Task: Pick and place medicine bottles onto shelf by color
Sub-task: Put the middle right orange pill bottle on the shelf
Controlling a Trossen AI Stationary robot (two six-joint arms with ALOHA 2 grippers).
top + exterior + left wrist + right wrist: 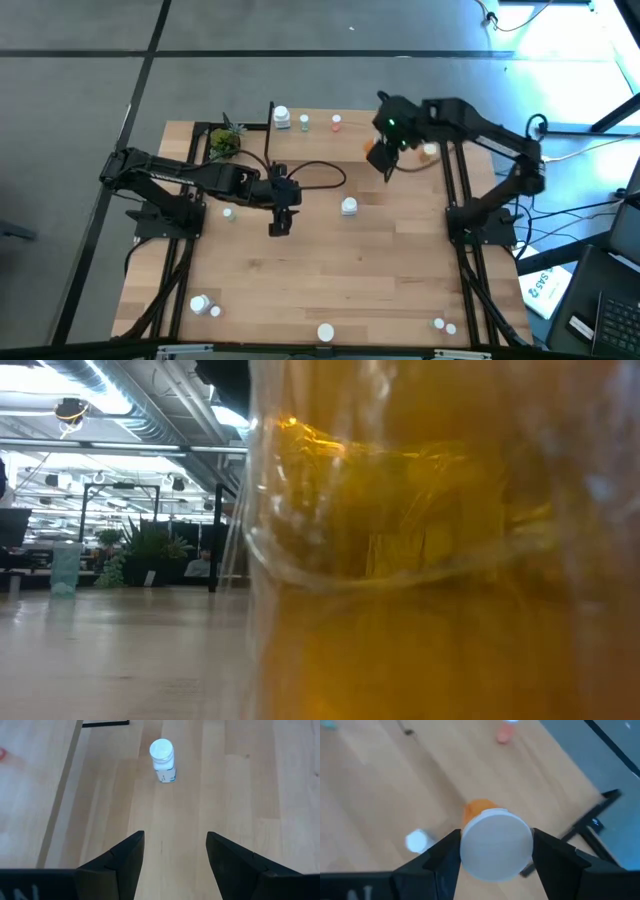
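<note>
Gripping orange bottle in right fingers, left fingers apart

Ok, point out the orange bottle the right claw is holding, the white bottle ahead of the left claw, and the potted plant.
Orange white-capped medicine bottle [495, 842]: right wrist view, on its cap.
White white-capped medicine bottle [163, 760]: left wrist view, on its upper body.
Small green potted plant [225, 143]: high view, on its leaves.
</note>
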